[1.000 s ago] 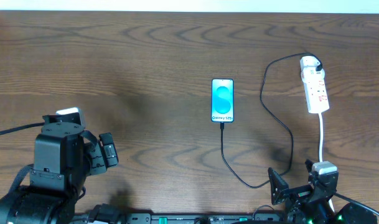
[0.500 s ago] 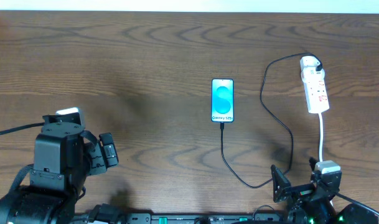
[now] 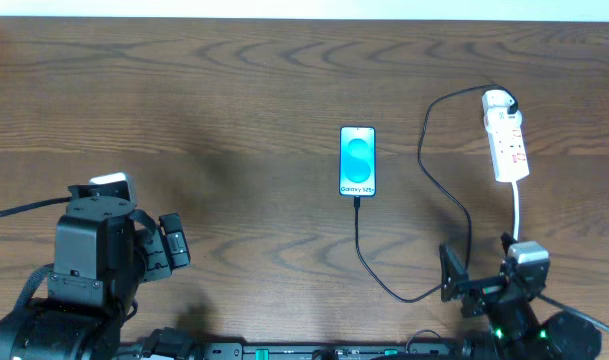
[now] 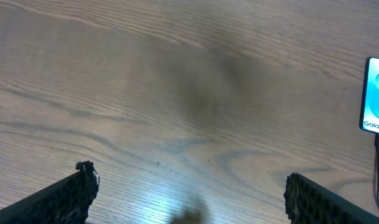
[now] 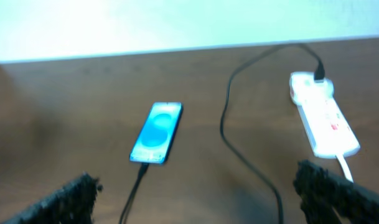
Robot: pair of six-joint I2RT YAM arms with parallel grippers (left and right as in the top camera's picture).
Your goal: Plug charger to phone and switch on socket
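Observation:
The phone [image 3: 358, 161] lies mid-table with its blue-cyan screen lit; it also shows in the right wrist view [image 5: 156, 133] and at the right edge of the left wrist view [image 4: 377, 94]. The black charger cable [image 3: 424, 170] runs from the phone's near end, loops right, and ends at a black plug in the far end of the socket strip [image 3: 506, 136], seen too in the right wrist view [image 5: 323, 124]. The connector sits at the phone's port. My left gripper [image 4: 189, 193] is open and empty at the near left. My right gripper [image 5: 198, 190] is open and empty at the near right, well above the cable.
The strip's white cord [image 3: 517, 222] runs toward the near edge beside my right arm [image 3: 514, 290]. My left arm's base [image 3: 84, 270] fills the near left corner. The brown wood table [image 3: 184, 100] ends at a pale wall at the far side.
My right arm has moved forward a little. The phone, cable, strip and left arm have not moved.

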